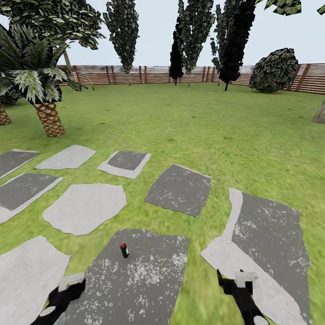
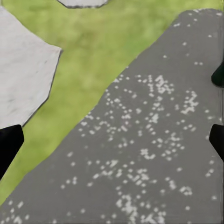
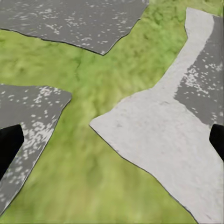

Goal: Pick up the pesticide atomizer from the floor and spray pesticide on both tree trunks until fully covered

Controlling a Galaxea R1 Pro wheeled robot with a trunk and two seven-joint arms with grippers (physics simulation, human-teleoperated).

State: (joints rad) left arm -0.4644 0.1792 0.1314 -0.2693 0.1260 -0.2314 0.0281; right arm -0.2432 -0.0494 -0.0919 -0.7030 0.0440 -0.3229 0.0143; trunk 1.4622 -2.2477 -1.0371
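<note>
Grey stone paving slabs (image 1: 180,189) are lying scattered across the green grass lawn (image 1: 203,122), and the pesticide atomizer (image 1: 124,250) is standing upright on the dark speckled slab (image 1: 135,280) nearest the robot, close to that slab's far edge and toward its left corner. It is showing as a small dark bottle with a red top, untouched, well ahead of both arms.

The left gripper (image 1: 67,289) is hovering low over the near left edge of that same slab, and the right gripper (image 1: 239,282) is hanging over the grass strip between this slab and the large slab (image 1: 271,253) to the right. In the left wrist view the black fingertips (image 2: 9,144) are sitting far apart at opposite sides with grass and speckled stone between them, so those jaws are standing wide and holding nothing. In the right wrist view the fingertips (image 3: 10,144) are likewise spread wide over grass and pale slab, empty.

A scaly-trunked palm (image 1: 48,118) is standing at the far left, with a brown slatted fence (image 1: 153,74) and dark tall trees (image 1: 194,31) lining the far edge of the lawn.
</note>
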